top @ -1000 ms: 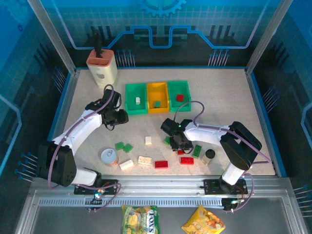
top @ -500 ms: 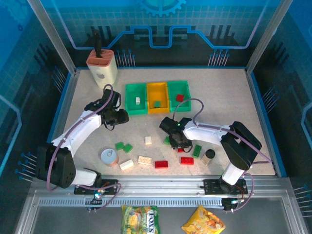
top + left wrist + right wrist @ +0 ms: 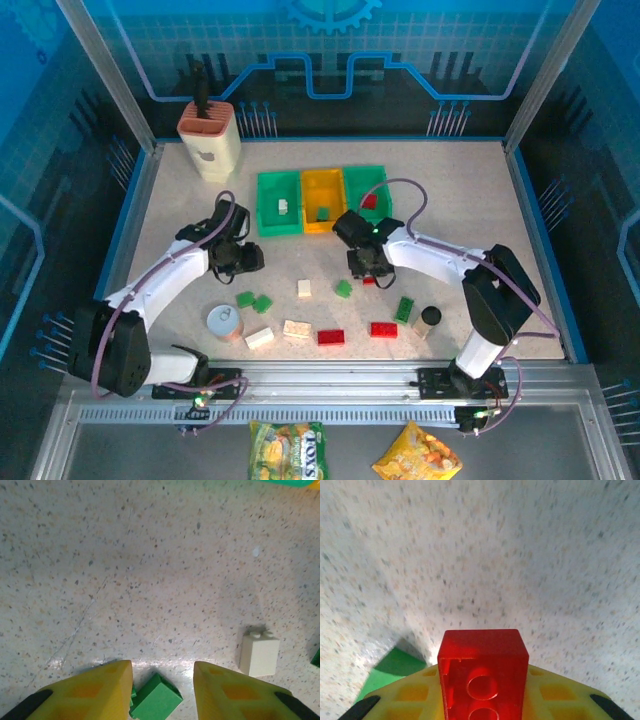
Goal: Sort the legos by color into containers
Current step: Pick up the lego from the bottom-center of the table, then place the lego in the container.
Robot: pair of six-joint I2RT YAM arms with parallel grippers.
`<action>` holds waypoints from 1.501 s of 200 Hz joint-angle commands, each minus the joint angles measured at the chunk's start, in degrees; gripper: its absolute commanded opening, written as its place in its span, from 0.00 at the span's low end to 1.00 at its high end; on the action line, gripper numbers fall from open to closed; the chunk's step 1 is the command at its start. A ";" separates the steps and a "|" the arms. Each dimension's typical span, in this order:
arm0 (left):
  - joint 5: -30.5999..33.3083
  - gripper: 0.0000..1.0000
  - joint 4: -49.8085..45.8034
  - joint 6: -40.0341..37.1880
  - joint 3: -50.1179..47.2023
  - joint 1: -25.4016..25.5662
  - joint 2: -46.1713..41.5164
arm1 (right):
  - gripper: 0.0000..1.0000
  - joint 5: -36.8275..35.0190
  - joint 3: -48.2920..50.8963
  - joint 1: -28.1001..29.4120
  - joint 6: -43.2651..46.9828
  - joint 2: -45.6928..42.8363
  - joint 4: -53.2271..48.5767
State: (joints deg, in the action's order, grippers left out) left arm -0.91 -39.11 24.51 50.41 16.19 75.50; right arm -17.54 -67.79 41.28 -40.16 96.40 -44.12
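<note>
Beyond the rail at the near edge lie two snack packets (image 3: 287,447).

Bench (image 3: 470,200), row nearest the arm bases, left to right:
- a silver can (image 3: 225,322)
- two cream legos (image 3: 296,328) just beside each other
- two loose red legos (image 3: 331,337), near each other but apart
- a green lego (image 3: 404,309) next to a black-capped cylinder (image 3: 430,318)

Next row back:
- a pair of small green legos (image 3: 263,303), touching or nearly so
- a single cream block (image 3: 304,288)
- a lone green block (image 3: 343,288)

Left tool (image 3: 161,667): it hangs over the bench left of centre, above the green pair. Its yellow fingers (image 3: 90,692) stand apart with bare bench between them, and nothing is pinched. In the left wrist view one of the green pair lies on the bench low in the gap. The cream block sits off to the right.

Right tool (image 3: 482,680): it is right of centre, short of the containers, pressed together on a red brick (image 3: 482,650). The brick is pinched between both fingers with its hollow underside toward the wrist camera. The lone green block lies just to the tool's left.

Containers (image 3: 279,228): three bins are joined in a row toward the far side.
- The left green bin holds a cream piece (image 3: 284,207).
- The yellow middle bin (image 3: 322,180) holds a green piece (image 3: 322,213).
- The right green bin (image 3: 380,180) holds a red piece (image 3: 369,200).

Far left corner: a beige knife block (image 3: 210,138) stands upright.
</note>
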 commanded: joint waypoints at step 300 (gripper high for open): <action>1.76 0.39 -3.06 8.08 -7.06 6.84 -4.42 | 0.35 20.35 -52.13 -22.82 16.39 37.75 -0.08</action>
State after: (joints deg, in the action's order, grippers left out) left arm -0.49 -40.23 31.64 44.38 22.55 71.92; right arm -0.12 -116.29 19.14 -24.12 131.31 -44.27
